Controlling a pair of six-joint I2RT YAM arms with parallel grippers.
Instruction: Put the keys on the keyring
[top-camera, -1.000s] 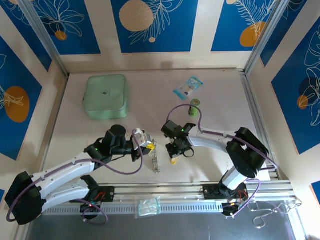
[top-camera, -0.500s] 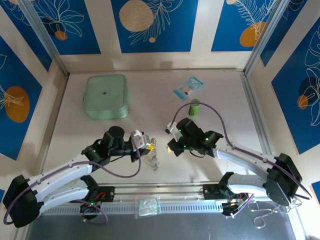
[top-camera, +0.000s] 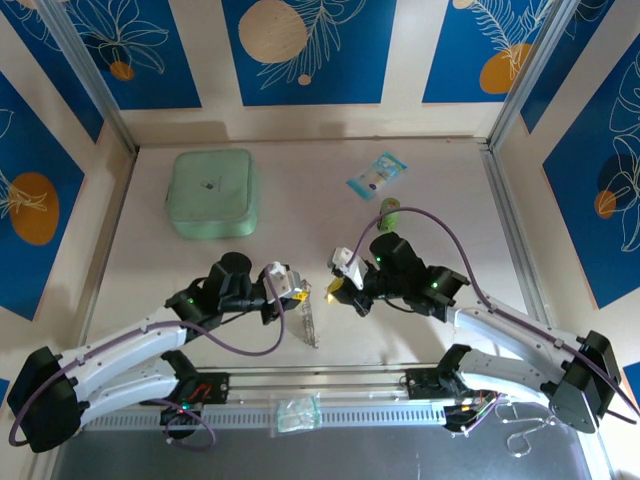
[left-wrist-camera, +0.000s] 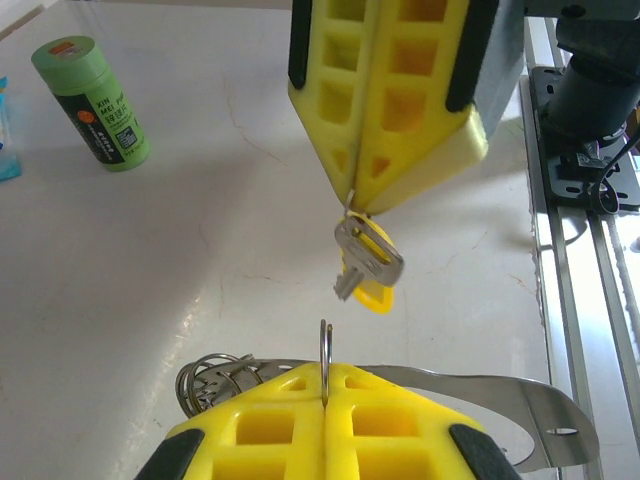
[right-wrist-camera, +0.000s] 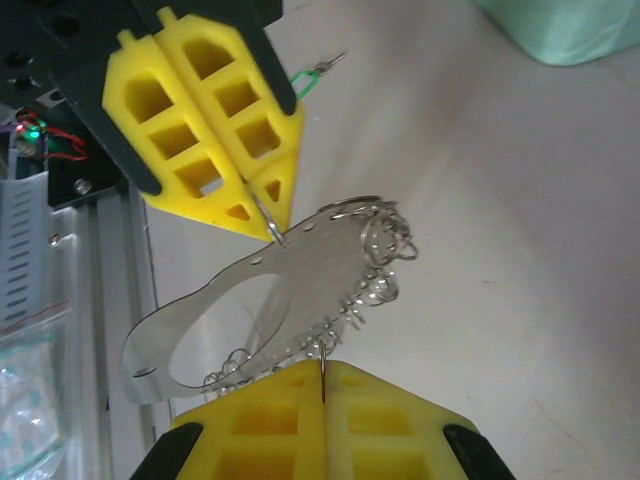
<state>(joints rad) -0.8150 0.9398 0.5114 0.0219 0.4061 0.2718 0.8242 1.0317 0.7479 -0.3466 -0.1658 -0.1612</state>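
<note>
Green tube (top-camera: 389, 213) stands near right claw (top-camera: 337, 288); pouch (top-camera: 212, 193) well apart.

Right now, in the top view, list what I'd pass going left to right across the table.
Mint green case → left hand, shut on the key ring → right hand, shut on the keys → green tube.

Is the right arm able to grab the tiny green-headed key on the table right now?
Probably not yet. The right gripper is shut on the yellow-headed key, and the tiny green-headed key lies beyond the left gripper holding the silvery wire keyring.
</note>
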